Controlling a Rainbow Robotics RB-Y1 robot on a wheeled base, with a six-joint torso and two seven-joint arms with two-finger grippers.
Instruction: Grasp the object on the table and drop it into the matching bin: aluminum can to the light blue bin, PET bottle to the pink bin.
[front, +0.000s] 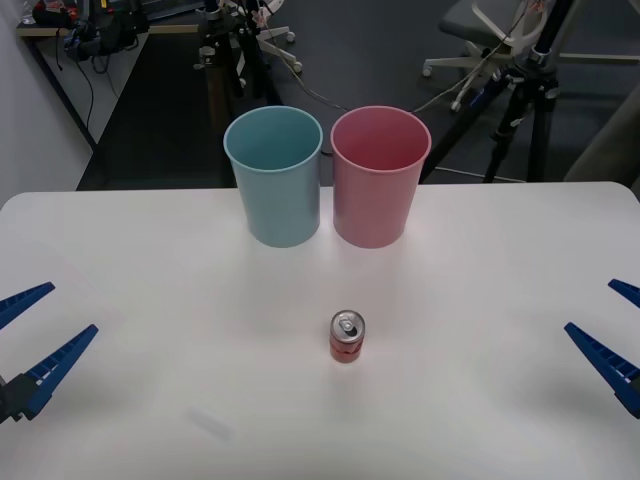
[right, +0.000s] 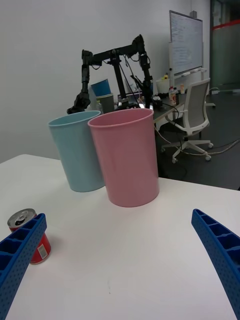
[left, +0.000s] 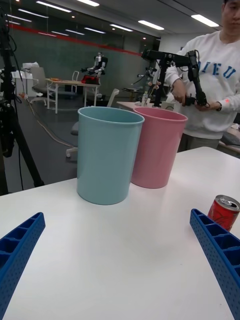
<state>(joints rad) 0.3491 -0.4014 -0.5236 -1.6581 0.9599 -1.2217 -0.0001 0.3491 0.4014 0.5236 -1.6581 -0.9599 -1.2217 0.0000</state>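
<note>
Between open end effectors, aluminum can (front: 347, 336) stands mid-table (front: 150, 300).

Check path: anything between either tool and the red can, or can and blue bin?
Nothing visible. The small red aluminum can stands alone on the white table, between the open left tool and right tool. Bare tabletop leads to the light blue plastic bin.

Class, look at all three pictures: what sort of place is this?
Most likely a robotics lab or workshop: a black jointed robot arm rig, a wheeled white office chair and a wall whiteboard stand behind the large white table.
</note>
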